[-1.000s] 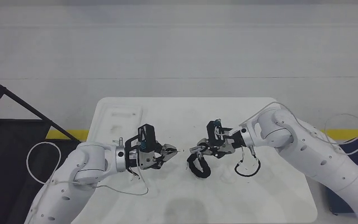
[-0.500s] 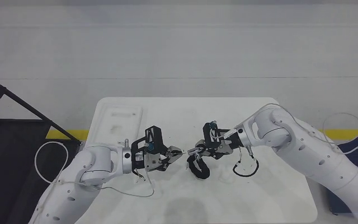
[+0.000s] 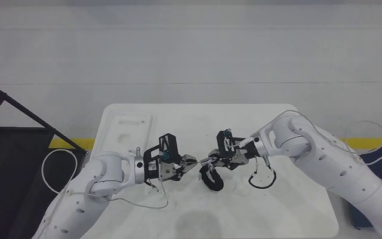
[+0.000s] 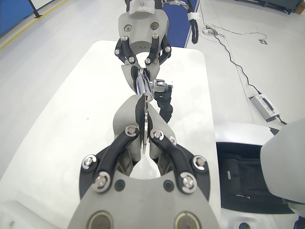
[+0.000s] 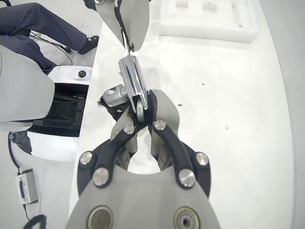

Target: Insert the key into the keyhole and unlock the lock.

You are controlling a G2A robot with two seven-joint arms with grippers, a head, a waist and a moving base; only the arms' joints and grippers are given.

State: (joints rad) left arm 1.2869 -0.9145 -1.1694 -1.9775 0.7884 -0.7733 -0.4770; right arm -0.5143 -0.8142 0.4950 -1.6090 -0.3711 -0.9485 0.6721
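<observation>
Both arms met over the middle of the white table (image 3: 239, 206), the two grippers pointed at each other, tip to tip, and held above the surface.

The left gripper (image 4: 144, 107) had its fingers pressed together on the flat bow of a metal key (image 4: 144, 126). The key stood on edge between the pads, its blade sticking out past the fingertips towards the other arm.

The right gripper (image 5: 143, 113) was clamped nearly closed on the rear end of a chrome cable lock (image 5: 130, 77), gripping it by the metal lug at its back. The shiny cylinder jutted out from between the fingers, aimed at the key. From the lock's side, near the gripped end, a short metal fitting stuck out, and the black sleeved cable (image 3: 210, 178) hung down from it and curled in the air just under the right gripper.

The key's tip was at the keyhole (image 4: 148, 97) in the free end face of the cylinder, key and lock lined up almost end to end. From where I stood I could not tell how far the blade had gone in.

Off towards the far left corner of the table lay a white foam tray (image 5: 247, 33) with square cut-outs, well apart from the grippers.
</observation>
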